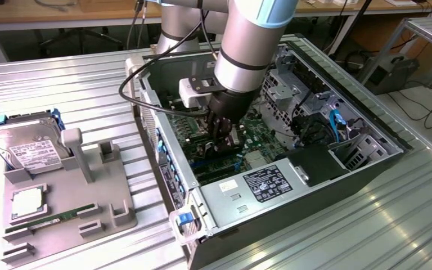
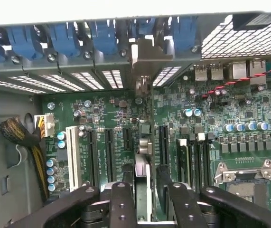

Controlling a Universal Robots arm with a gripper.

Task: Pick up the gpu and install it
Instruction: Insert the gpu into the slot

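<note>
The gpu [image 2: 143, 142] is seen edge-on in the wrist view as a thin card running from between my fingers [image 2: 122, 199] to the case's rear wall. Its silvery end bracket [image 2: 142, 54] sits at the slot openings under the blue clips. My gripper [image 2: 143, 192] is shut on the gpu. In the exterior view the gripper [image 1: 222, 140] reaches down into the open computer case [image 1: 366, 169], holding the dark gpu [image 1: 226, 151] upright just over the green motherboard [image 1: 265, 138]. Whether the card's edge sits in a slot is hidden.
Black expansion slots [image 2: 109, 152] and a white slot [image 2: 72, 152] flank the card, with the processor socket [image 2: 244, 178] nearby. A power supply [image 1: 257, 188] fills the case's near end. At the exterior view's left, a grey fixture [image 1: 66, 191] holds a hard drive [image 1: 25, 146], a processor [image 1: 27, 201] and a green memory stick [image 1: 51, 218].
</note>
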